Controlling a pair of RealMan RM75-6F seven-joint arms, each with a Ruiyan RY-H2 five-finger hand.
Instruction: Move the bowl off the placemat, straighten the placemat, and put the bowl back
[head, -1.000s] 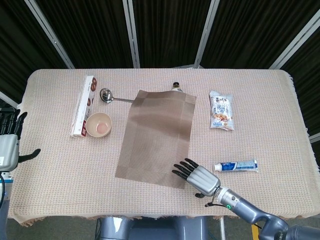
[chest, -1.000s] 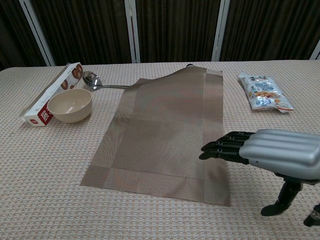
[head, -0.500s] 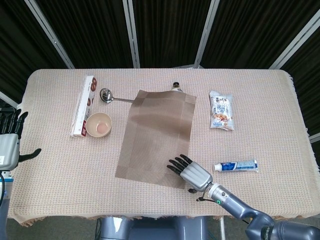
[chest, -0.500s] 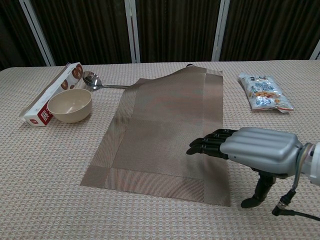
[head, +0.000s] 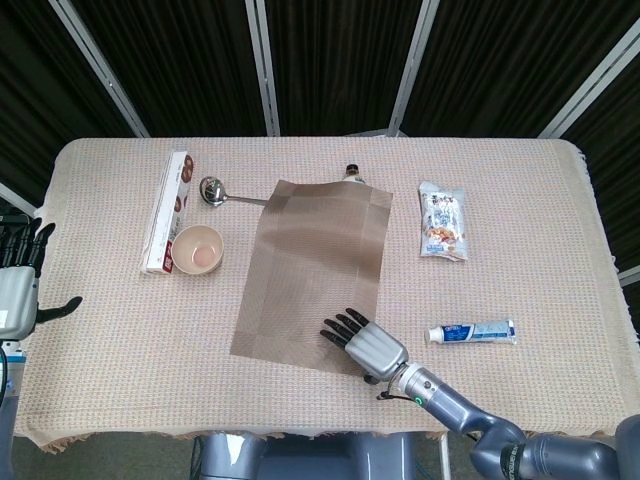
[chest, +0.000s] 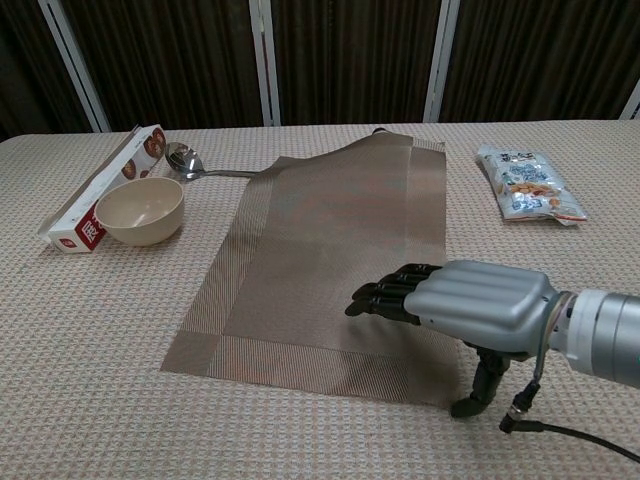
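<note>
The brown woven placemat (head: 315, 270) (chest: 335, 250) lies skewed in the middle of the table. The cream bowl (head: 198, 249) (chest: 140, 211) sits off the mat, to its left, beside a long box. My right hand (head: 362, 343) (chest: 465, 305) is flat and palm down at the mat's near right corner, fingers stretched out and apart, holding nothing. Whether it touches the mat I cannot tell. My left hand (head: 18, 285) hangs past the table's left edge, fingers spread and empty.
A long white and red box (head: 168, 210) (chest: 100, 201) lies next to the bowl. A metal ladle (head: 225, 194) (chest: 195, 166) lies behind it. A snack packet (head: 443, 221) (chest: 528, 196) and a toothpaste tube (head: 472, 332) lie to the right. A small bottle cap (head: 352, 172) peeks behind the mat.
My right hand has moved leftward from beside the mat to the mat's near right corner. The bowl, mat and left hand have not moved.
</note>
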